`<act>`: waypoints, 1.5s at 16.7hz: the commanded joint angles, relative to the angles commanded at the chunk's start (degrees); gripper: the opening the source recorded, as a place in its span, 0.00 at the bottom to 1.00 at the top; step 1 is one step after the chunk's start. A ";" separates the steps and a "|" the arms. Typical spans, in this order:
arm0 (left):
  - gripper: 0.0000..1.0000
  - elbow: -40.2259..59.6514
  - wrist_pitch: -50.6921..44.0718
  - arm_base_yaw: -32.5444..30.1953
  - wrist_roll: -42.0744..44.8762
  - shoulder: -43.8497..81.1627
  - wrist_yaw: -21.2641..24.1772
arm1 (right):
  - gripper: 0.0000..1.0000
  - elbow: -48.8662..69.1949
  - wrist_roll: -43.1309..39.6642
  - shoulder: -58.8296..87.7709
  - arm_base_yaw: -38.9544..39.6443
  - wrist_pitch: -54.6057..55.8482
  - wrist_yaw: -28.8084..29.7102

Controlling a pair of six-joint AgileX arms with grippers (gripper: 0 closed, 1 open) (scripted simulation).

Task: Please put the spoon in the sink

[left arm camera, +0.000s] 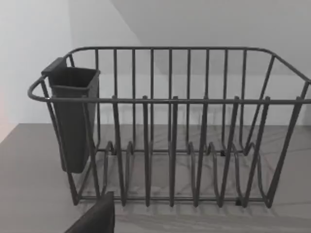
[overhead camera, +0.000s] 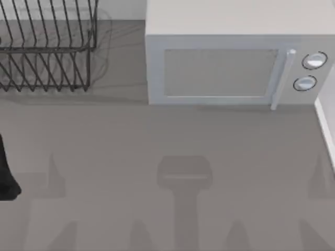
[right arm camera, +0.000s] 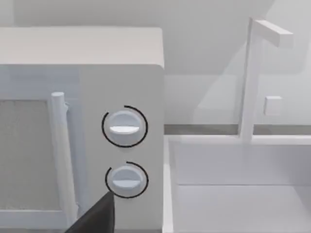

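The spoon is out of view. The white sink lies right of the microwave, with a white tap standing behind its basin; its rim also shows at the table's right edge. A dark part of my left gripper points at the wire dish rack, and the left arm sits at the table's left edge. A dark part of my right gripper hangs in front of the microwave's knobs, close to the sink's left rim.
A white microwave with its door shut stands at the back, its handle and two knobs on the right. The dark wire dish rack at the back left carries a dark cutlery cup. Grey tabletop spreads in front.
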 joint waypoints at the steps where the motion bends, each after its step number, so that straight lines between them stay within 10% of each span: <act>1: 1.00 0.00 0.00 0.00 0.00 0.00 0.00 | 1.00 0.00 0.00 0.00 0.00 0.00 0.00; 25: 1.00 0.00 0.00 0.00 0.00 0.00 0.00 | 1.00 53.79 -32.43 83.63 -36.87 -59.18 -0.28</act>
